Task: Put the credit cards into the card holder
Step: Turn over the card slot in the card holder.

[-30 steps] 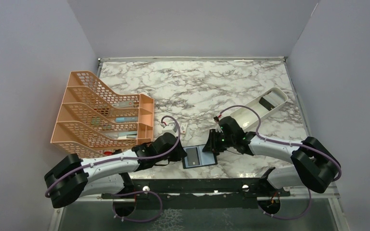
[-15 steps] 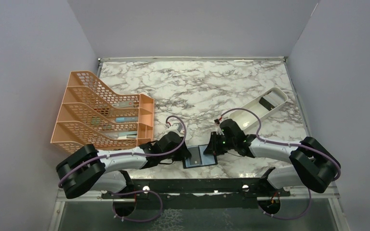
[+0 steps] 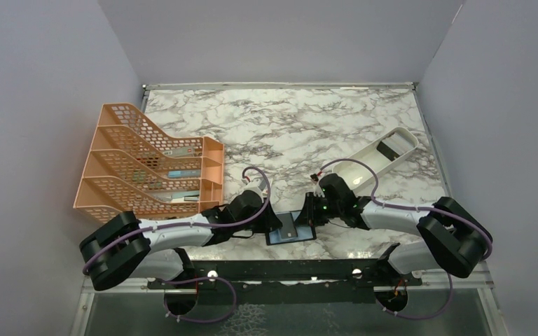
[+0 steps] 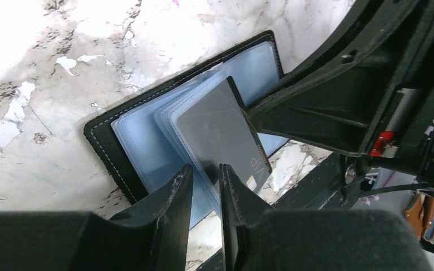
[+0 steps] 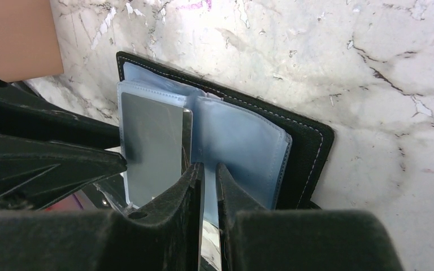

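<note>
My gripper (image 4: pixel 204 189) pinches a clear sleeve of the open card holder (image 4: pixel 100 138); black card (image 4: pixel 217 127) lies just ahead.

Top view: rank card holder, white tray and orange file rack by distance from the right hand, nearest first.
1. card holder: directly at the right hand, centre of the near edge.
2. white tray: behind the hand, towards the far right.
3. orange file rack: across the table on the left.

The wallet's (image 4: pixel 103 144) near edge and the black card's (image 4: pixel 217 132) near corner are hidden behind the left fingers (image 4: pixel 169 209), and whatever thin thing sits between the right fingers (image 5: pixel 175 214) cannot be made out.
</note>
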Robot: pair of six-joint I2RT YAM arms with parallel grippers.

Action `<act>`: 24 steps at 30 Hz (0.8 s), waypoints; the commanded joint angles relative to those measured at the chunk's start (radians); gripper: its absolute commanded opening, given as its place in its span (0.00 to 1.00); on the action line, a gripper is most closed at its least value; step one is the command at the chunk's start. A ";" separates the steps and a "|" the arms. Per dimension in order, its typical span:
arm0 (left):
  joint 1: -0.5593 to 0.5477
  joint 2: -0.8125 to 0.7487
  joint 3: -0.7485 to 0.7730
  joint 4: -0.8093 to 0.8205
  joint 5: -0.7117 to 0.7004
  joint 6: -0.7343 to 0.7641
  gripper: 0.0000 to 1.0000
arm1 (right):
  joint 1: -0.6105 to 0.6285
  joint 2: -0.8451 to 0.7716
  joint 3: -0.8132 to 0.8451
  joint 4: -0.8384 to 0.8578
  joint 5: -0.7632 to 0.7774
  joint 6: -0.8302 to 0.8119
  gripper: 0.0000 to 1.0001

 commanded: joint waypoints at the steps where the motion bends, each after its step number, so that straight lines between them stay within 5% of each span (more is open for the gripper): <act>1: 0.003 -0.042 0.005 0.028 0.011 -0.006 0.26 | 0.006 0.015 -0.016 0.014 -0.010 0.003 0.18; 17: 0.003 -0.070 -0.039 0.174 0.044 -0.015 0.06 | 0.006 0.032 -0.018 0.027 -0.020 0.007 0.17; 24: 0.003 -0.054 -0.040 0.247 0.073 -0.009 0.07 | 0.006 0.041 -0.017 0.031 -0.034 0.006 0.19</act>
